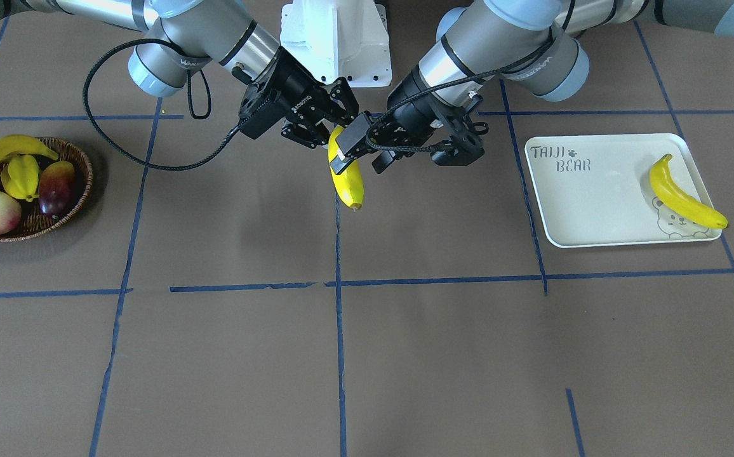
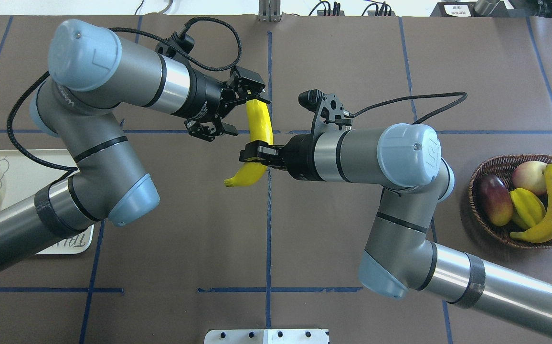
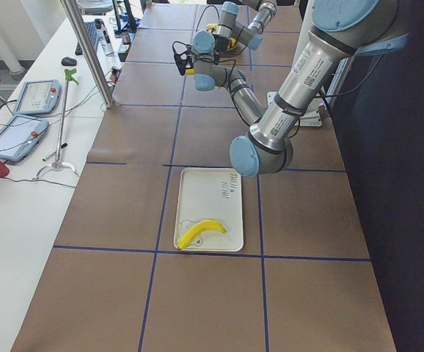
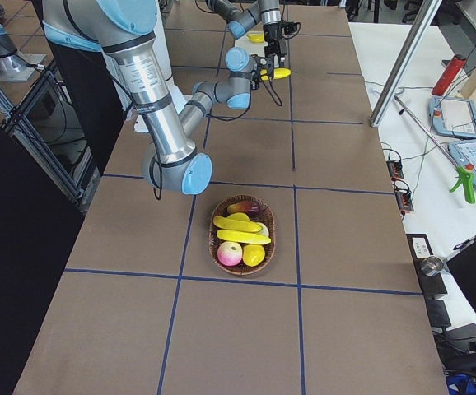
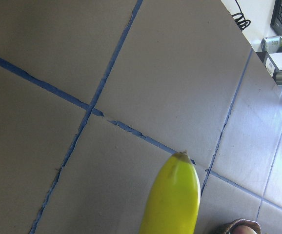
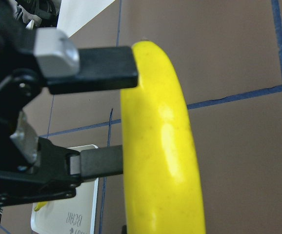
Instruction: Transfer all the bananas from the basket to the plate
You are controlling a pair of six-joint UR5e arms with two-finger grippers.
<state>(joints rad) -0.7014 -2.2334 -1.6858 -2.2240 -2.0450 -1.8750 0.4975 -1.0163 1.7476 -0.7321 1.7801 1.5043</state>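
**Yellow banana aloft at centre: right fingers pinching, left fingers wide**

Start at your right fingers (image 2: 252, 154): they're pinched onto the held banana (image 1: 349, 184) partway along its length. It runs straight out of the bottom of the right wrist view. Your left fingers (image 6: 104, 68) come in from the opposite side, spread wide. One overlaps the banana's end and the other stops at its edge, and you can't tell from these views whether either one touches it. In the left wrist view the banana's stubby tip pokes up from the bottom edge. Well behind it are the brown surface (image 1: 405, 355) and its blue tape lines (image 1: 338, 330).

Pull back and you've got that banana up off the surface, over the centre tape line, just in front of the robot's white base (image 1: 335, 38). In the front view one tip sticks out past both sets of fingers.

Out toward your robot's left sits the plate (image 1: 595, 203), well apart from the fingers. A second banana (image 1: 681, 197) lies on it, across the top of the bear-face outline (image 1: 678, 222), with one end at the rim.

Out toward the right, just as far off, is the basket (image 1: 84, 181). It holds two more bananas (image 2: 550, 205), lying beside and partly over a starfruit (image 2: 526, 205). A mango (image 2: 493, 205) and a pink-and-cream round fruit (image 2: 531, 174) sit alongside.
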